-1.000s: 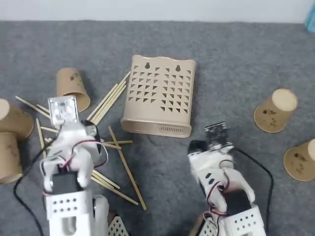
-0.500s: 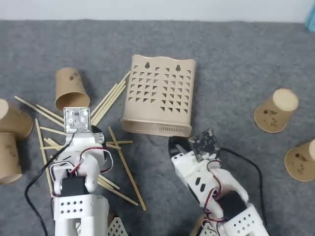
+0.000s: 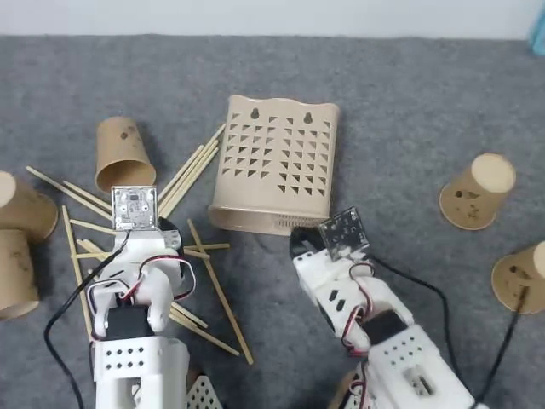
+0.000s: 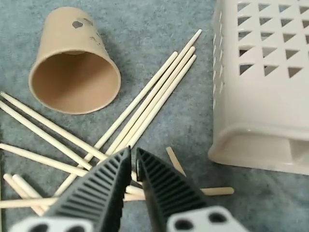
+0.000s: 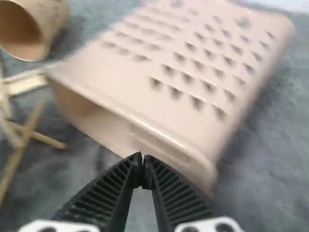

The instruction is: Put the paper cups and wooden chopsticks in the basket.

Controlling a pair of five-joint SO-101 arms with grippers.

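Left claw [image 4: 134, 154] closed over chopsticks [image 4: 164, 84]; right claw [image 5: 142, 159] closed beside basket [image 5: 193, 72].

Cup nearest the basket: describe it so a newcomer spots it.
Find the beige basket lying flat mid-table. Left of it, beyond a fan of chopsticks, a paper cup lies on its side. Unlike the two cups at the left edge, it lies alone.
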